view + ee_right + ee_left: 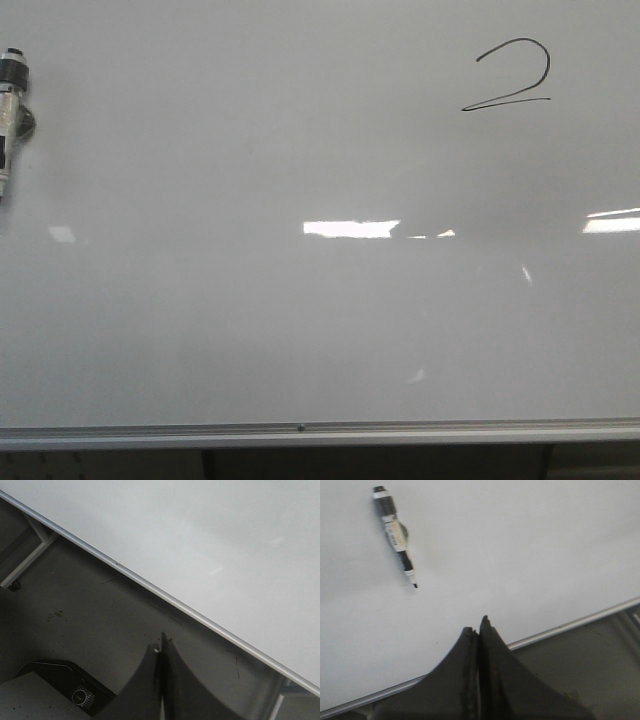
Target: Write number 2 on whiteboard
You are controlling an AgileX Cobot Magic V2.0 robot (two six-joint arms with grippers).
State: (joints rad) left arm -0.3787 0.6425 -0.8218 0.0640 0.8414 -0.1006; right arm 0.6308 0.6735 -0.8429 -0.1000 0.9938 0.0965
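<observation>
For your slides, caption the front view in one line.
Thin black hand-drawn "2" upper right on glossy white whiteboard; black-and-white marker pen at left edge.

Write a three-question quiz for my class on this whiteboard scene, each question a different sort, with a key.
1. True or false: a number 2 is drawn on the upper right of the whiteboard in the front view.
2. Multiple choice: the marker is A) held by the left gripper, B) against the board with no gripper on it, C) held by the right gripper.
3. Fill in: both grippers' fingers are pressed ____.

Key: 1 true; 2 B; 3 shut.
</observation>
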